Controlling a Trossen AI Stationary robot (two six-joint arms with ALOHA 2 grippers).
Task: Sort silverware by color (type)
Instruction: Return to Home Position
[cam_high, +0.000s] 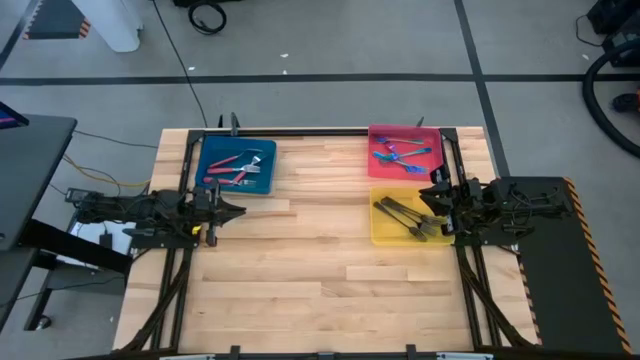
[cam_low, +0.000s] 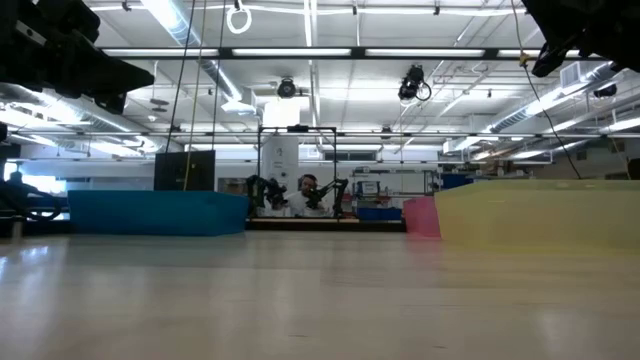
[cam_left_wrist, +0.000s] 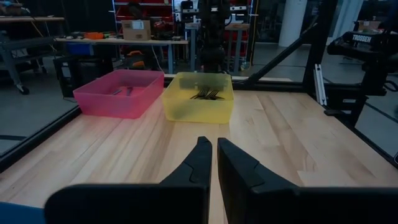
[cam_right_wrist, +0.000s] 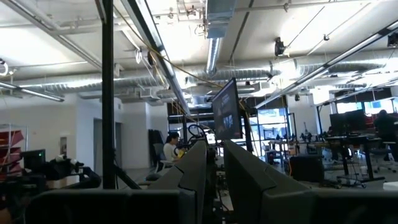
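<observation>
Red-handled forks (cam_high: 232, 168) lie in a blue tray (cam_high: 262, 185) at the far left. Blue-teal forks (cam_high: 400, 153) lie in a pink tray (cam_high: 378, 133) at the far right. Dark grey forks (cam_high: 405, 215) lie in a yellow tray (cam_high: 385, 236) just nearer; the left wrist view shows them too (cam_left_wrist: 205, 94). My left gripper (cam_high: 238, 209) (cam_left_wrist: 214, 144) is shut and empty above bare wood, near the blue tray's near edge. My right gripper (cam_high: 430, 192) (cam_right_wrist: 213, 146) is slightly open and empty, tipped upward over the yellow tray's right rim.
The three trays stand along the far half of the wooden table; bare wood (cam_high: 320, 290) fills the middle and the near half. A black frame rail (cam_high: 320, 130) runs along the far edge. Beyond the table, a person sits at a desk (cam_low: 308, 190) in the workshop.
</observation>
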